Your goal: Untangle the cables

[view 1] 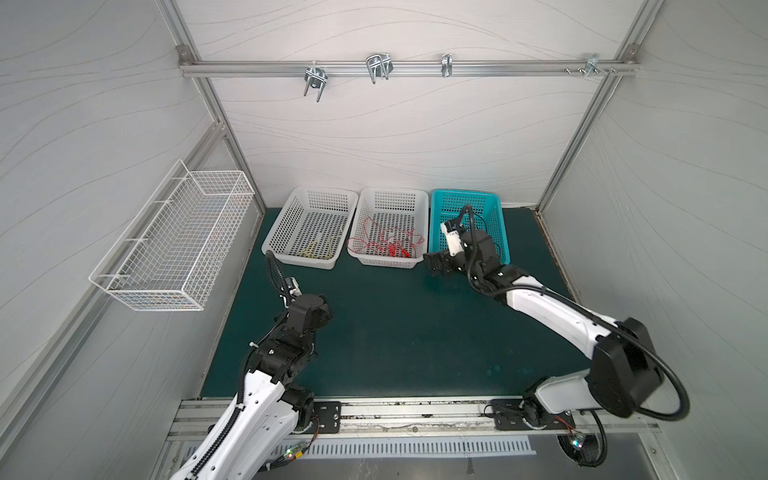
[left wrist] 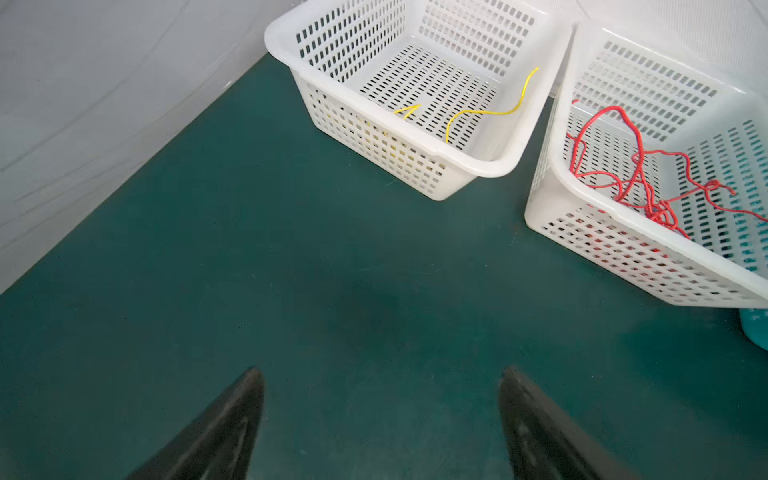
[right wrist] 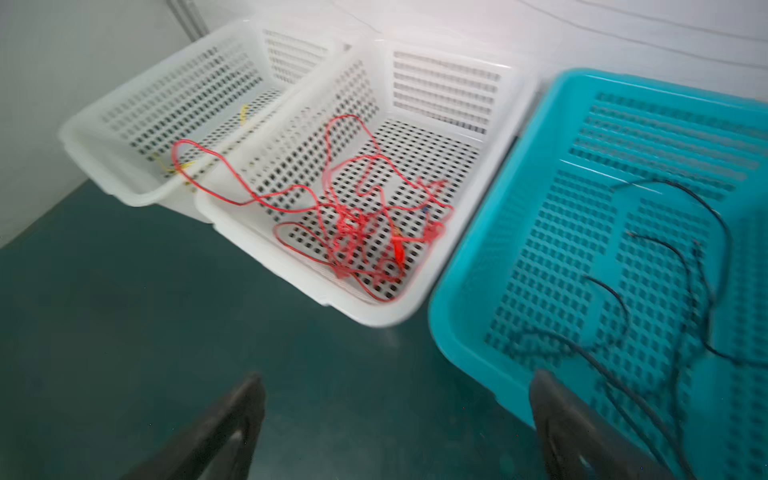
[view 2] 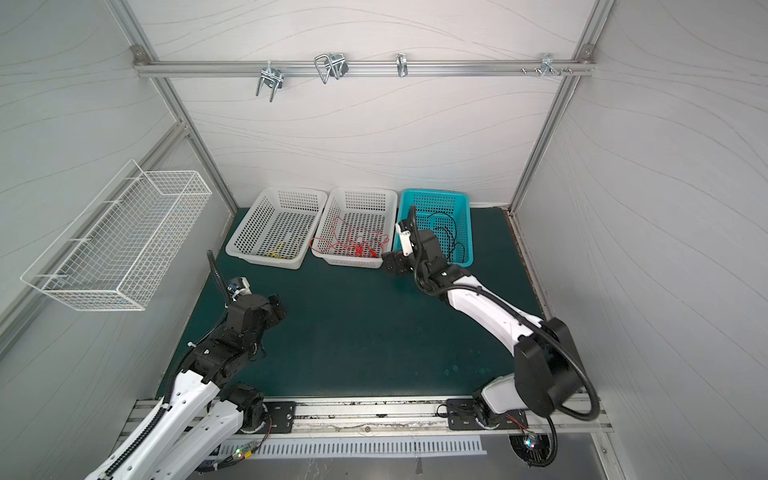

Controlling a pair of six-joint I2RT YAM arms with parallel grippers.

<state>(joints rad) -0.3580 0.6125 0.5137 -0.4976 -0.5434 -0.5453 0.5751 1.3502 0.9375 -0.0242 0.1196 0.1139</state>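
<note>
**Left jaws.** Spread wide, holding nothing, above bare table (left wrist: 332, 291).

**Right jaws.** Spread wide, holding nothing. One finger sits over the near rim of the teal basket (right wrist: 457, 345).

**Yellow cables** (left wrist: 486, 112). Loose in the left white basket (left wrist: 490, 168), ahead of the left jaws and well apart from them.

**Red cables** (right wrist: 353, 224). Knotted clump in the middle white basket (right wrist: 374, 316), ahead of the right jaws. One loop hangs over the rim towards the yellow cables' basket.

**Black cables** (right wrist: 609, 288). Several strands in the teal basket, just beside the right jaws. One strand runs close by a finger, but that view is too blurred to tell whether it touches.

**Hazards, as judged.**
- Pulling the red clump by a single strand would likely tighten the knot rather than open it.
- The overhanging red loop may catch the rim, so a pull could shift or tip the light basket.
- The same loop could drag yellow strands into the red ones.
- A black strand near the right jaws could snag on a finger and be hauled out of the teal basket.
</note>
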